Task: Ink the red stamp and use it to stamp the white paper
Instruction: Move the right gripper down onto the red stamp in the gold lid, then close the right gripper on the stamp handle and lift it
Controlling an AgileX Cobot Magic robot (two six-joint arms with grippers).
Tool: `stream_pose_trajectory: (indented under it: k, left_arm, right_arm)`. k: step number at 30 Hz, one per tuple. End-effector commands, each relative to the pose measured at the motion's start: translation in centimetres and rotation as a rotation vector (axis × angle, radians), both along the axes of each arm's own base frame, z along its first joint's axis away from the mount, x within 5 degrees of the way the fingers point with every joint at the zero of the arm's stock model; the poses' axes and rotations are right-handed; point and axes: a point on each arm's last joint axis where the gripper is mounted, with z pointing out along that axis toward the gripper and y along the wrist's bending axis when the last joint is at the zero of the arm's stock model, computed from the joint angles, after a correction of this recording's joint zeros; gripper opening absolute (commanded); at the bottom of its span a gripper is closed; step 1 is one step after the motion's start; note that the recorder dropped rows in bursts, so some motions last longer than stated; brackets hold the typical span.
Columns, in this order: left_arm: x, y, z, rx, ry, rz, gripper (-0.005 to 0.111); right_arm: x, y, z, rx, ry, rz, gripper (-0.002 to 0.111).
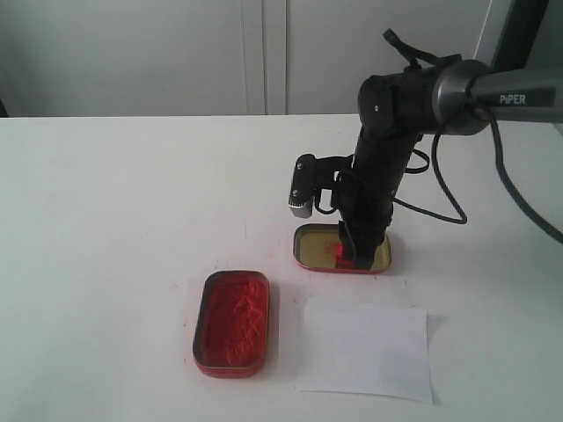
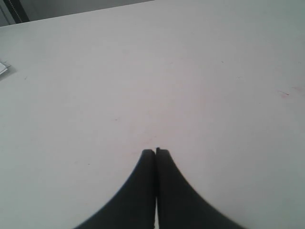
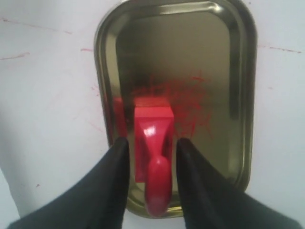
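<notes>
The red stamp [image 3: 152, 129] stands on its block base inside the gold-lined tin lid [image 3: 243, 71], handle pointing up at the camera. My right gripper [image 3: 151, 143] is open, a finger on either side of the handle with a gap on each side. In the exterior view that gripper [image 1: 352, 255] reaches straight down into the lid [image 1: 303, 251], where a bit of the stamp [image 1: 341, 252] shows. The white paper [image 1: 365, 350] lies flat in front of the lid; no print shows on it. My left gripper [image 2: 156, 151] is shut over bare table and is out of the exterior view.
The oblong red tin of ink paste [image 1: 233, 321] sits open to the left of the paper. Red smears mark the lid's floor [image 3: 186, 95]. A black cable [image 1: 444, 207] loops off the right arm above the table.
</notes>
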Motion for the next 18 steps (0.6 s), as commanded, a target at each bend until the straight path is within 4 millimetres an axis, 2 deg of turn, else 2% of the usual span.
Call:
stream_pose_trajectory:
  k: [1,3,5,6,14,18]
  left_arm:
    - [-0.02,-0.01,-0.10,0.000,0.001,-0.001,0.000]
    - [-0.02,-0.01,-0.10,0.000,0.001,-0.001,0.000]
    - [-0.02,-0.01,-0.10,0.000,0.001,-0.001,0.000]
    - [-0.02,-0.01,-0.10,0.000,0.001,-0.001,0.000]
    - [-0.02,-0.01,-0.10,0.000,0.001,-0.001,0.000]
    - [-0.02,-0.01,-0.10,0.000,0.001,-0.001,0.000]
  right_arm:
    - [0.11,0.07,-0.37,0.000,-0.002,0.007,0.032]
    - [0.12,0.07,-0.47,-0.001,0.000,0.007,0.026]
    - [0.08,0.05,-0.48,-0.003,0.005,0.007,0.004]
    - [0.08,0.05,-0.48,-0.003,0.005,0.007,0.000]
    - [-0.01,0.02,-0.49,-0.006,0.014,0.006,0.000]
    - [-0.09,-0.01,0.16,-0.001,0.004,0.004,0.000]
